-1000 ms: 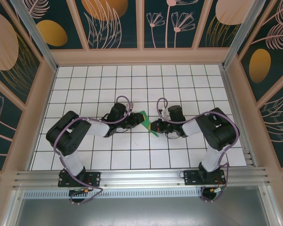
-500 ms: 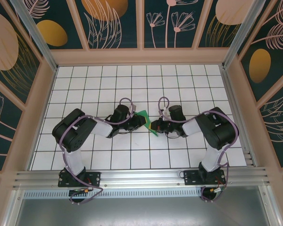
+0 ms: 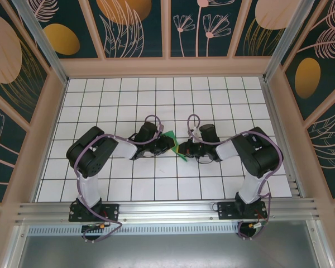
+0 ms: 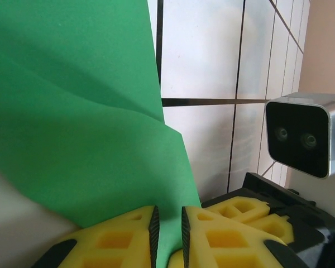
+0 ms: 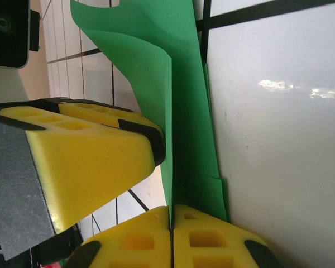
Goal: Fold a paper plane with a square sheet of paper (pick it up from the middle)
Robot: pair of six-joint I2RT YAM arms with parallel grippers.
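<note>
Where the left arm (image 3: 95, 156) and the right arm (image 3: 257, 153) meet near the middle of the white tiled counter (image 3: 117, 95), the green sheet of paper (image 3: 171, 137) stands between them, folded into a narrow creased wedge. The right gripper (image 5: 170, 215) has its yellow fingers (image 5: 212, 240) pressed together on the fold, with the crease running down into the seam between them. The left gripper (image 4: 167, 215) meets the same sheet from the opposite side. Its fingers (image 4: 117, 240) straddle the paper's edge with a slim gap between them, not visibly clamped. In the left wrist view the paper shows two overlapping layers, and the right wrist's camera (image 4: 304, 137) sits just beyond it. From above, both arms bend inward, elbows turned outward.
</note>
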